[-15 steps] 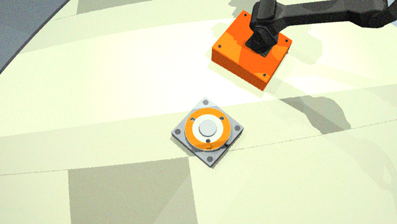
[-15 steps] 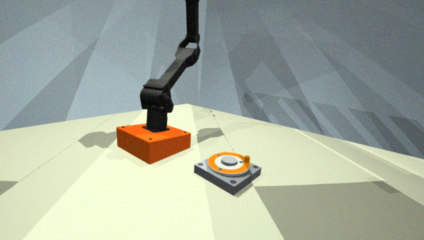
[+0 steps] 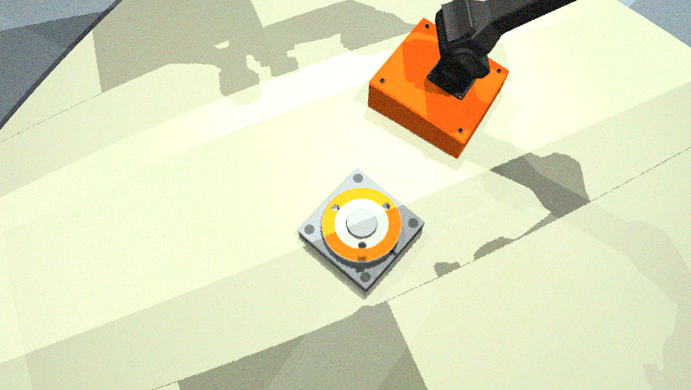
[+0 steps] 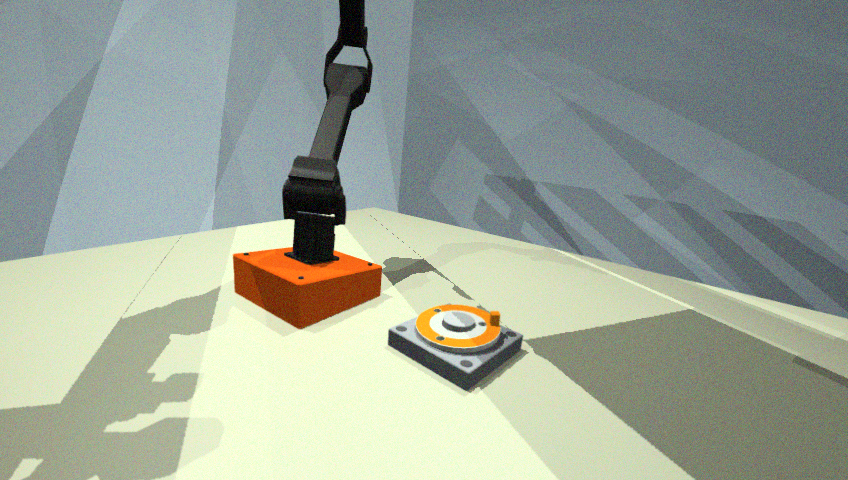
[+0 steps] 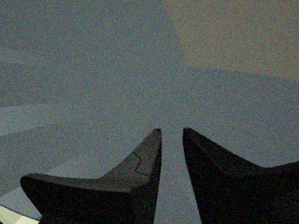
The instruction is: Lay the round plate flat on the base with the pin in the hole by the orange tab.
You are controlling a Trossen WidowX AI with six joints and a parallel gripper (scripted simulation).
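The round plate [image 3: 393,230] [image 4: 458,343], with an orange ring and white middle, sits around the grey post [image 3: 361,222] [image 4: 458,320] on the square grey base [image 3: 325,245] [image 4: 428,356]. Its orange tab [image 3: 361,258] [image 4: 495,318] points to the lower side in the top view and right in the exterior view. A dark hole [image 3: 361,245] [image 4: 482,324] lies just inward of the tab. A shadowed gap shows under the plate's rim; the pin cannot be made out. My gripper [image 5: 171,134] is nearly closed with nothing between its fingertips, away from the plate and outside the top and exterior views.
The orange block [image 3: 414,118] [image 4: 339,297] carries the black arm [image 3: 462,22] [image 4: 333,124], which rises up and away. It stands near the grey base, above it in the top view. The wrist view shows only the background and a bit of pale table at lower left.
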